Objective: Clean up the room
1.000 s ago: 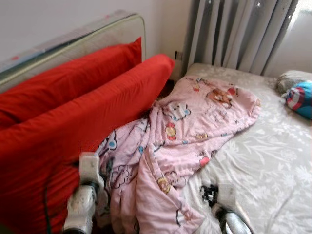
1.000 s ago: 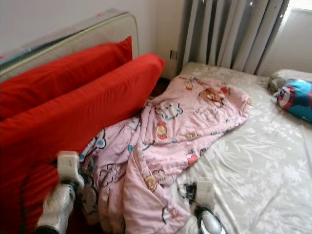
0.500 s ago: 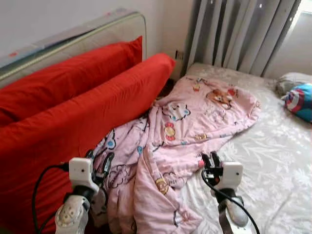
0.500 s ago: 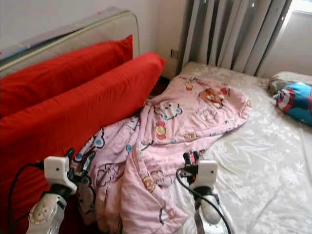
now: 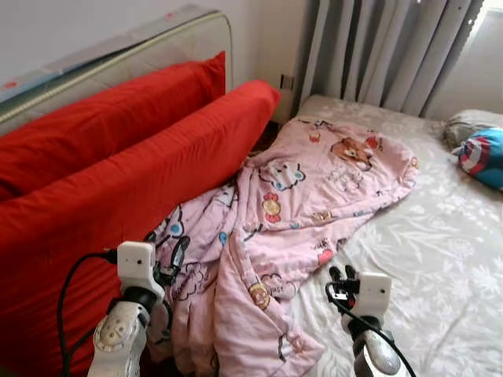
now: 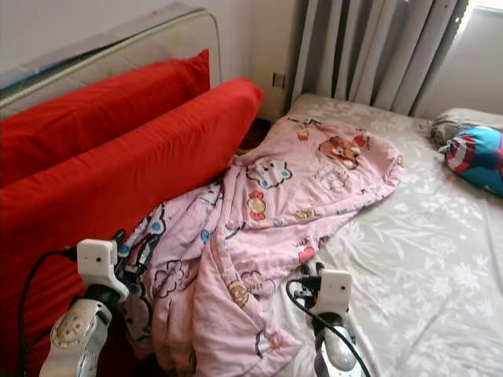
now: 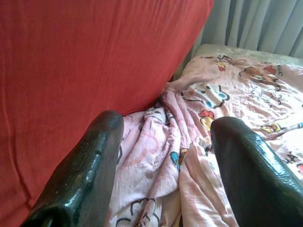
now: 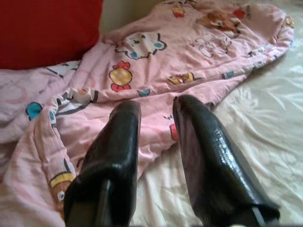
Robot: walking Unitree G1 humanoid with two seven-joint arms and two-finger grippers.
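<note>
A crumpled pink cartoon-print blanket lies across the bed, its near end bunched against two long red pillows. My left gripper hovers open over the blanket's folds beside the front red pillow, its fingers wide apart and empty. My right gripper hangs just above the blanket's near right edge, where it meets the sheet. Its fingers stand a little apart, with nothing between them.
The white floral bedsheet stretches off to the right. A blue shield-print cushion and a grey pillow lie at the far right. A padded headboard stands behind the red pillows, and grey curtains hang at the back.
Both arms have risen and reached forward, bringing their fingers over the blanket's near end. In the last half second the right gripper sank slightly.
</note>
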